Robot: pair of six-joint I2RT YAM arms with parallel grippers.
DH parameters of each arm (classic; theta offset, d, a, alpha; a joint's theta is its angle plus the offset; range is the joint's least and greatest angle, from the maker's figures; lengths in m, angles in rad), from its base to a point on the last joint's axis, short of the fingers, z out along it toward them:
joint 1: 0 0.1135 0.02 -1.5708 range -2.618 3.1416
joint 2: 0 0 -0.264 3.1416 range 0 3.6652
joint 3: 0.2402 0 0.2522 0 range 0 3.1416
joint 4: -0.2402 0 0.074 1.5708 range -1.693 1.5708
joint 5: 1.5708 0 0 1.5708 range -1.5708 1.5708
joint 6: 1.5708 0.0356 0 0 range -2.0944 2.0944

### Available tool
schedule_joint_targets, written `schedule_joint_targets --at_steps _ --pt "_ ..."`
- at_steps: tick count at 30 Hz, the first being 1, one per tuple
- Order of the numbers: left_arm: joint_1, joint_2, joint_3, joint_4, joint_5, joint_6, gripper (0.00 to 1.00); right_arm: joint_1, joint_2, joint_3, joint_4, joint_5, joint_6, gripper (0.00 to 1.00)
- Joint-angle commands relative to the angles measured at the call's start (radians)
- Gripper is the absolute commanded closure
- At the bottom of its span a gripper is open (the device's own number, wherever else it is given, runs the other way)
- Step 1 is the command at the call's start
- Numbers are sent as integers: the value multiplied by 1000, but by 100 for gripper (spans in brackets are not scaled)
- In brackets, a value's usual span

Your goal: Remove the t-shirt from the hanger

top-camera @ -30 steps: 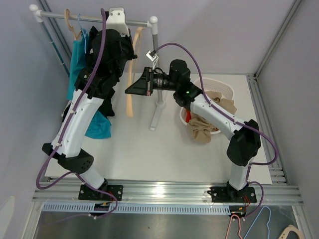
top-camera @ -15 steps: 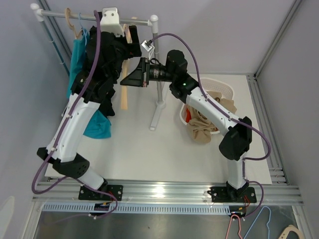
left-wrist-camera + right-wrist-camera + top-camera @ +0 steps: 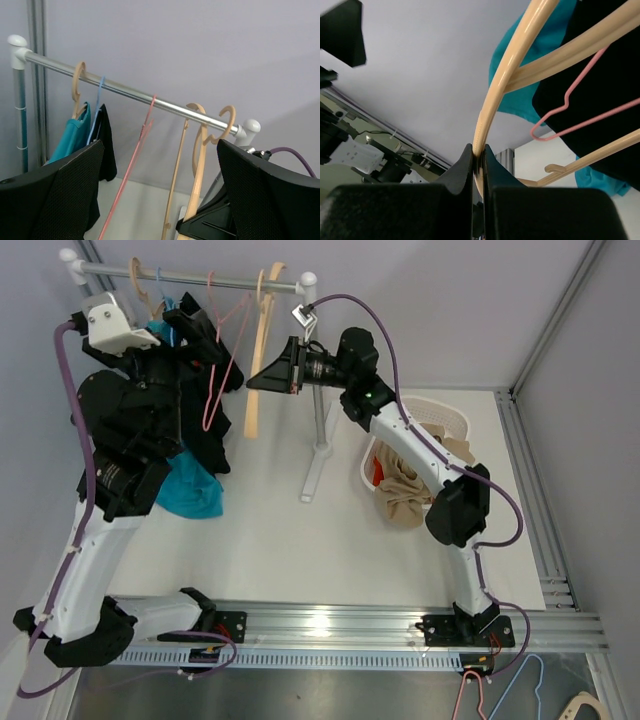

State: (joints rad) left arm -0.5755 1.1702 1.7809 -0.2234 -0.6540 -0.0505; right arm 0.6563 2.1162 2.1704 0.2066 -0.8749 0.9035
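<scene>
T-shirt [image 3: 106,145] hung on the rail [image 3: 125,91]; right gripper [image 3: 478,152] clamped a bare wooden hanger [image 3: 505,75], left gripper [image 3: 160,150] gaped and probably needed to reach the shirt next.

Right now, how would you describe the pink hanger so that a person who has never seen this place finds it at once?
Find the metal rail that runs across the back of the table. Near its middle hangs the pink hanger, between the black t-shirt on its left and the pale wooden hangers on its right. It is the only thin wire hanger in pink on the rail, and it carries no garment.
</scene>
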Motion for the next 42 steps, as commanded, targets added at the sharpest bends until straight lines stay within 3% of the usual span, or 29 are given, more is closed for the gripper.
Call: schedule_joint_targets --at_steps 1,6,11,20,23,29,35,42 --pt "2 -32 -70 81 -74 23 1 -18 49 129 63 -16 41 100" --pt "8 -41 -104 110 -148 47 0 -40 131 244 56 8 97 100" --pt "31 -50 -159 113 -180 37 0 -52 142 213 40 73 90 100" --pt "163 -27 -169 -23 -67 -90 0 -58 156 192 19 137 106 100" --pt "247 52 -94 -117 49 -161 0 -49 153 175 13 158 101 100" --pt "304 257 113 -235 54 -163 1 -40 153 160 -12 181 84 100" --pt "382 433 435 -404 171 -236 0 -49 168 183 11 218 155 100" --pt "424 467 440 -376 194 -253 1 -32 157 154 13 310 248 100"
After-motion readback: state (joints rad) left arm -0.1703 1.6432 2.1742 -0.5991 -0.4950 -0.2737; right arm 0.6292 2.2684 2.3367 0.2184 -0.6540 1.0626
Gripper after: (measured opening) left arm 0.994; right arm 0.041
